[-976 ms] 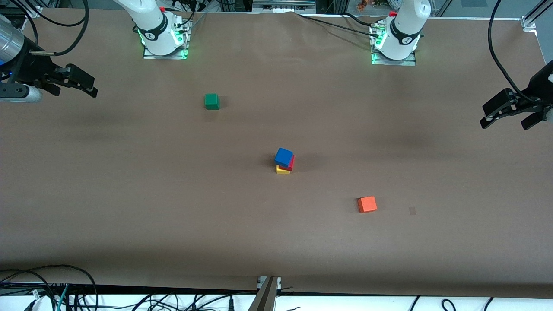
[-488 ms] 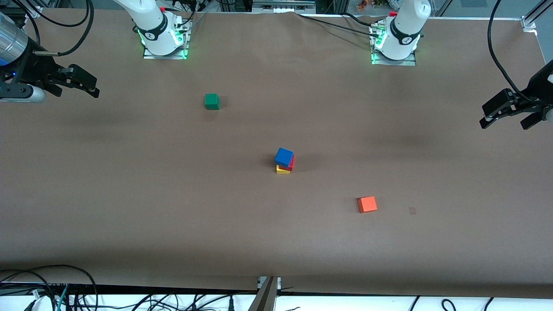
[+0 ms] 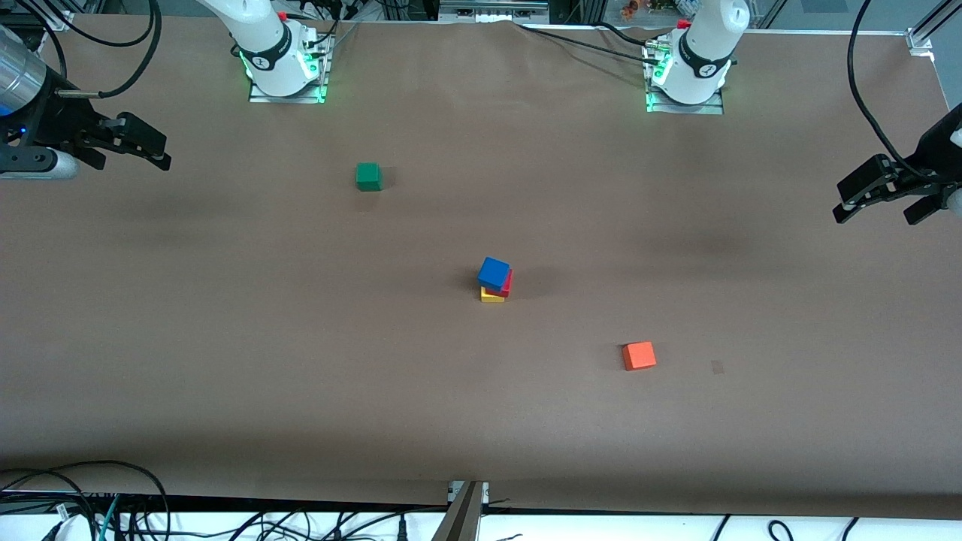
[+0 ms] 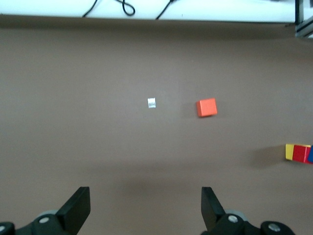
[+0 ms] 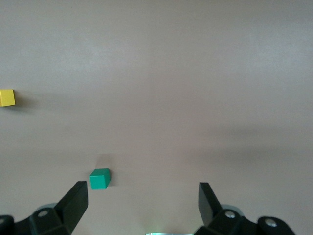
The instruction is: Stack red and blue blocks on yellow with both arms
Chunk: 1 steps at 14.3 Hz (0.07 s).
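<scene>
the stacking looked done to me: the blue block (image 3: 494, 272) sat on the red block (image 3: 506, 284), and the red sat on the yellow cube (image 3: 491, 296), all three in one small tower near the middle of the desk (image 3: 225, 338). the blue one was turned a little against the cubes under it, and the red showed only as a sliver at its edge, so i judged the tower a bit uneven but standing. nothing touched it.

my left pincer (image 3: 885, 201) hung in the air over the left arm's end of the desk, well apart from the tower, its fingers (image 4: 78, 208) spread wide and holding nothing. my right pincer (image 3: 141, 145) hung over the right arm's end of the desk, likewise released, fingers (image 5: 73, 201) wide apart and empty.

the green cube (image 3: 368, 176) lay farther from the front camera than the tower, toward the right arm's end, and the orange cube (image 3: 639, 355) lay nearer the camera, toward the left arm's end; neither belonged in the stack.

as i judged it, no grasp was left to make. the next move called only for keeping both arms clear of the tower so as not to knock it.
</scene>
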{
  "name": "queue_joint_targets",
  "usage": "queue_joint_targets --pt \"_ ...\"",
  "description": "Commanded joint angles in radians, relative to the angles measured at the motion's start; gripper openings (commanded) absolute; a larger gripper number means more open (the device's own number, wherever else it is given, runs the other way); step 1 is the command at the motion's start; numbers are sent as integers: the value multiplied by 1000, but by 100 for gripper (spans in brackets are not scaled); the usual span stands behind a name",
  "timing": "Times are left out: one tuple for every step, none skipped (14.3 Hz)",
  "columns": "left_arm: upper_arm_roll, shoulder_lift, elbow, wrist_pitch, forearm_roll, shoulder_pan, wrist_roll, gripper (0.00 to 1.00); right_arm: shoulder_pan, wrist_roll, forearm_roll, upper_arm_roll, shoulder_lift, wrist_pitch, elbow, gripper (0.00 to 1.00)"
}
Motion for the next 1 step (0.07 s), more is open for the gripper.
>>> queue_joint_targets --pt "12 -10 7 -66 -16 -6 16 100 -5 -13 -16 11 -10 8 -11 100"
